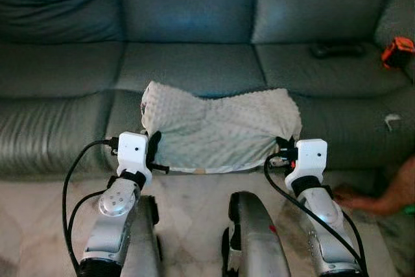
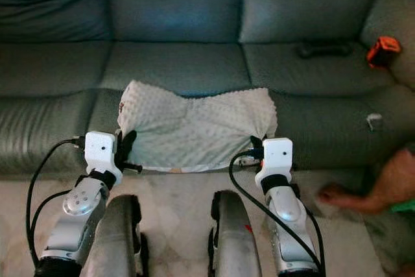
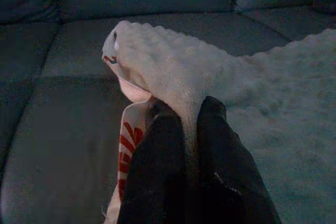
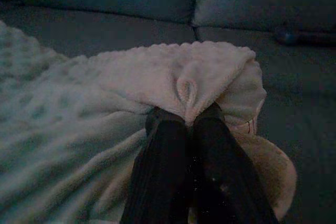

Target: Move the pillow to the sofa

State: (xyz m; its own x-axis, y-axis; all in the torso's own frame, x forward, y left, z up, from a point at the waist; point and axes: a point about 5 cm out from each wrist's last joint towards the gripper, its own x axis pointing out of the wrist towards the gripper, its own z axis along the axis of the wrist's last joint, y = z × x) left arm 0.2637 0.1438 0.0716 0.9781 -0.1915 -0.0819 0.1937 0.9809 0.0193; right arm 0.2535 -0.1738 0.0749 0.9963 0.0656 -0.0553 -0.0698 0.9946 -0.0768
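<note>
At the bottom of the head camera's frame, the robot's two silver arms reach forward over a pale marbled floor (image 1: 194,199), each pinching an end of a cream, bumpy-textured pillow (image 1: 217,128) held level against the front edge of a dark teal leather sofa (image 1: 188,63). The left gripper (image 1: 154,150) grips the pillow's lower left corner, and its wrist camera shows both black fingers (image 3: 157,161) pressed tight on a fold of the cover, with a red-and-white printed patch or tag (image 3: 126,145) beside them (its markings cannot be read). The right gripper (image 1: 283,150) has its fingers (image 4: 163,156) likewise closed on a bunched pleat at the pillow's lower right corner. The pillow hangs in the centre of the frame, its top edge overlapping the lip of the middle seat cushion; whether it rests on the seat cannot be told. Black cables (image 1: 71,192) loop from both wrists. At the lower right edge, a person's foot (image 2: 337,196) lies on the floor close to the right arm. Beyond the pillow the left and middle seats lie open, while on the right seat, in the upper right of the frame, sit a dark object (image 1: 337,48) and, further right, an orange-and-black item (image 1: 397,51). A small white scrap (image 1: 391,120) marks the sofa's front at the right.
</note>
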